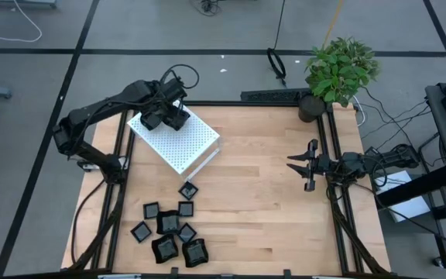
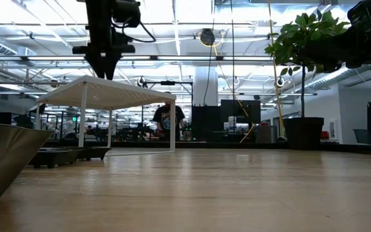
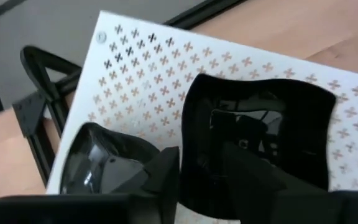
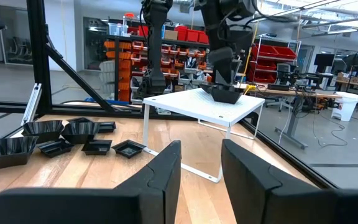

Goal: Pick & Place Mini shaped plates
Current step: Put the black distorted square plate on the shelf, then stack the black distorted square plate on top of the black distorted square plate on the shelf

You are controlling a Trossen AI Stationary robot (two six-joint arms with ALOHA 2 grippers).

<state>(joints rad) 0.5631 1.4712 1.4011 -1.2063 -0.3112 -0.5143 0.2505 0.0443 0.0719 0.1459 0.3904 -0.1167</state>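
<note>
Two black dishes (image 3: pixel 253 143) sit on top of the white perforated box (image 1: pixel 178 139) at the back left of the desk (image 1: pixel 262 201), and the left hand (image 1: pixel 163 116) hangs right over them. In the left wrist view a larger, squarish dish with a wavy rim lies straight ahead of the hand's fingers (image 3: pixel 166 177), and a smaller rounded dish (image 3: pixel 104 165) lies just beside it, both resting on the box's cross-patterned top. The fingers stand a little apart, one on each side of the larger dish's near rim; whether they touch it cannot be told. In the right wrist view the left hand points down at a slant onto a dish on the box.

About nine more dishes (image 1: pixel 173 232) lie on the wood near the front left edge of the desk, close together and partly touching, well apart from the left hand. One of them lies on its own between the group and the box.

The right hand (image 1: pixel 304 165) hovers over the right side of the desk, turned toward the middle, its fingers parted and empty, far from every dish.
</note>
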